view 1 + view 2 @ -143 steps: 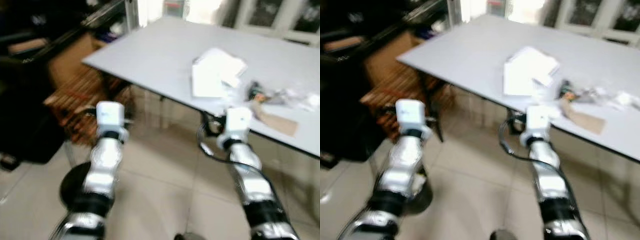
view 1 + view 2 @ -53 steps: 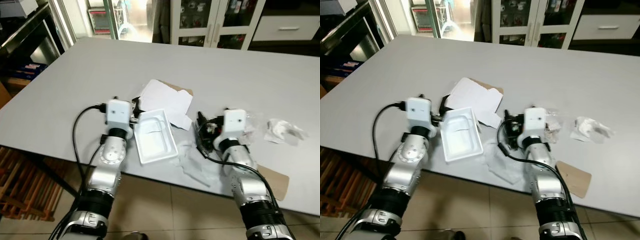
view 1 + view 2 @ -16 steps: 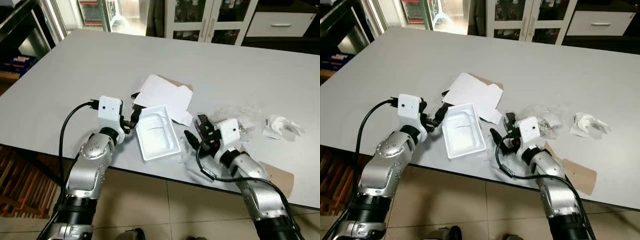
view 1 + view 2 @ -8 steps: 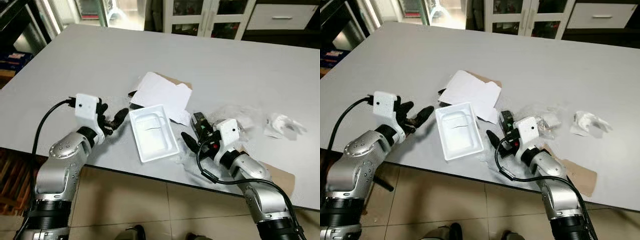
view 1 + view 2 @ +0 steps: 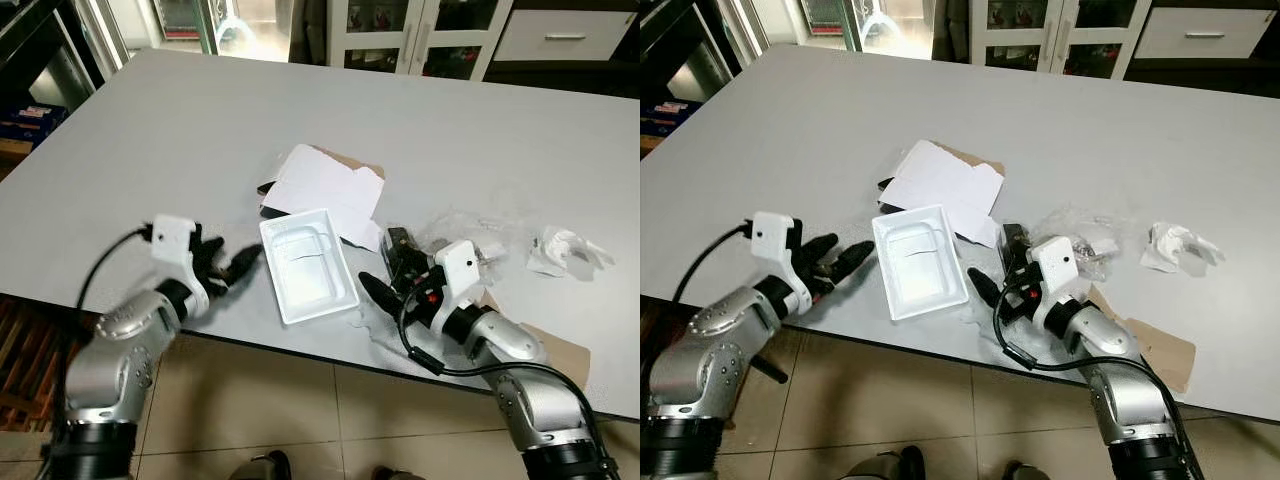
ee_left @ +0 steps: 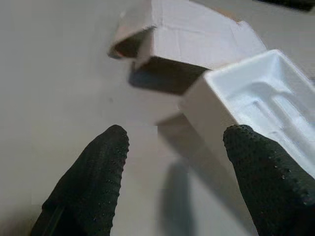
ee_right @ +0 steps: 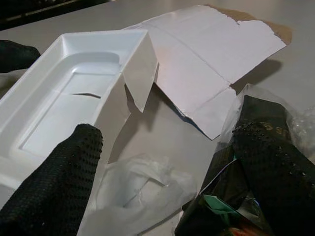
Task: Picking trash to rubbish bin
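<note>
Left gripper (image 5: 238, 268): 2 fingers spread wide, holding nothing. It lies low over the table (image 5: 150, 130) near the front edge, just beside the left side of the tray (image 5: 307, 264). In the left wrist view the fingers (image 6: 93, 182) frame bare table, with the tray's corner (image 6: 256, 103) near the far finger; contact cannot be confirmed.

Right gripper (image 5: 998, 262): 2 fingers spread wide, gripping nothing. It sits at the tray's right side, among the litter. In the right wrist view 1 finger (image 7: 54, 182) lies against or just beside the torn tray wall, above a clear plastic film (image 7: 142, 196); the other finger lies on a dark wrapper (image 7: 231, 196). Whether either is pressed down cannot be told.

Trash, all on the table:
- White foam tray, open side up, near the front edge between the 2 grippers.
- Flattened white card (image 5: 325, 190) behind the tray, 1 end raised, brown underside showing.
- Clear plastic bag (image 5: 470, 230) right of the right gripper, contents hard to make out.
- Crumpled tissue (image 5: 565, 250) further right.
- Brown card (image 5: 555, 355) at the front edge, partly hidden by the right arm.
</note>
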Available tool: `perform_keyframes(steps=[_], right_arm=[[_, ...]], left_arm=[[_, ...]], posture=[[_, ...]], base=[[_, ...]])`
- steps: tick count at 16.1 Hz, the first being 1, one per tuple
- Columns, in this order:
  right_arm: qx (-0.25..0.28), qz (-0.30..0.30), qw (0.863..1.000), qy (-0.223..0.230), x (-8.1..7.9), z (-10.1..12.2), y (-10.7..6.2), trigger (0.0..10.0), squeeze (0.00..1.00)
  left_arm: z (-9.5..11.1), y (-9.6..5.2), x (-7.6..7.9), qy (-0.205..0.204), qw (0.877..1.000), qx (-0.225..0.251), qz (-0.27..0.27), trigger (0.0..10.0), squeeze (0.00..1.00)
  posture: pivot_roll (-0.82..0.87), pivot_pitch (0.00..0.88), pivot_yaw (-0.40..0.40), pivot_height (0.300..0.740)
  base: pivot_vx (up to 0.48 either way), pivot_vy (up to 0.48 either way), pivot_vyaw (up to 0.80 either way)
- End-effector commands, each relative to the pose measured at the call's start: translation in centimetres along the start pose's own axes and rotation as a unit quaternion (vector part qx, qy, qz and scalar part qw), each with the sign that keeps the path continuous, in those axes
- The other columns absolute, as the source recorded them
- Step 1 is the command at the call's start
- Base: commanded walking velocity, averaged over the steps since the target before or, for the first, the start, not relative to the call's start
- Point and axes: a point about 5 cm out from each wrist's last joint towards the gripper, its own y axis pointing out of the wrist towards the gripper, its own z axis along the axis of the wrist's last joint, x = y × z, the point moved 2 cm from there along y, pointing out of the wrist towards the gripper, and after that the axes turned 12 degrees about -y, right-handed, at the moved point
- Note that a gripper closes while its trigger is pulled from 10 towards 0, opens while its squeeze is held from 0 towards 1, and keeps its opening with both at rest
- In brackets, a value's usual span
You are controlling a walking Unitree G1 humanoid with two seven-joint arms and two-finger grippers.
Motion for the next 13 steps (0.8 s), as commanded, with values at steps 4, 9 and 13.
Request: perform_keyframes(steps=[4,9,13], right_arm=[[0.001,0.033,0.999,-0.005,-0.1,0.4,-0.7,10.0,0.0],[0.001,0.047,0.999,-0.003,-0.6,0.5,-0.9,10.0,0.0],[0.001,0.049,0.999,0.003,-0.8,0.4,-0.8,10.0,0.0]], left_arm=[[-2.9,-0.2,-0.2,-0.059,0.998,-0.03,-0.025,10.0,0.0],[-2.9,0.8,1.6,-0.052,0.998,-0.025,-0.038,10.0,0.0],[-2.3,0.8,2.4,-0.063,0.995,-0.004,-0.074,10.0,0.0]], posture=[[-0.05,0.128,0.031,0.74],[-0.05,0.139,0.026,0.74],[-0.06,0.144,0.026,0.74]], base=[[0.0,0.0,0.0],[0.0,0.0,0.0],[0.0,0.0,0.0]])
